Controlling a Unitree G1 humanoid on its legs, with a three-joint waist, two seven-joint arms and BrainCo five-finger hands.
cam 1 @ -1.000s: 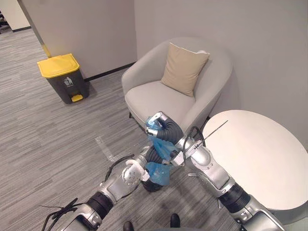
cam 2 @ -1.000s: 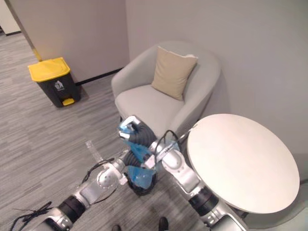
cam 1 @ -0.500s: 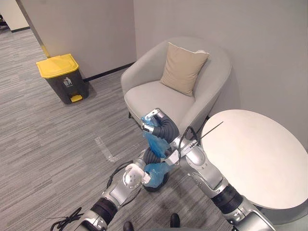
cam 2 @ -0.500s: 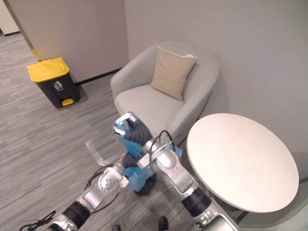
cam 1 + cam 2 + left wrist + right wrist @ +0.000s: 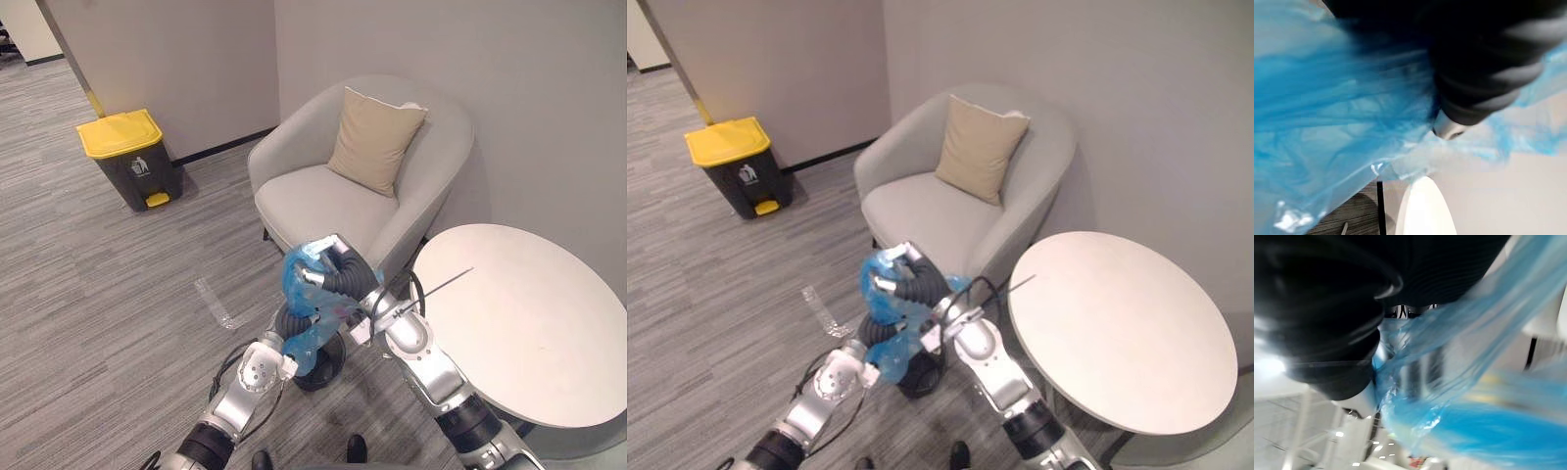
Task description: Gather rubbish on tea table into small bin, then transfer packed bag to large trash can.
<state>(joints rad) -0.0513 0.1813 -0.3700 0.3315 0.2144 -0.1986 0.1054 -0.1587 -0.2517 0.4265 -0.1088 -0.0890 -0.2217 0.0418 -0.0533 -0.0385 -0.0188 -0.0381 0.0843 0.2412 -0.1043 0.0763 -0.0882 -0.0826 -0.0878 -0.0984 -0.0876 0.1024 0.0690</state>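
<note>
Blue bag [image 5: 302, 294] now fuller, clamped in right robot hand [image 5: 328, 266]; left robot hand [image 5: 292, 321]: grip unclear.

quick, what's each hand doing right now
Left hand: cannot be told, the blue bag covers it.
Right hand: closed on the blue bag.

Silver-grey arms with black forearm bands; left hand [image 5: 292, 320] and right hand [image 5: 333, 270] wear dark ribbed covers.
</note>
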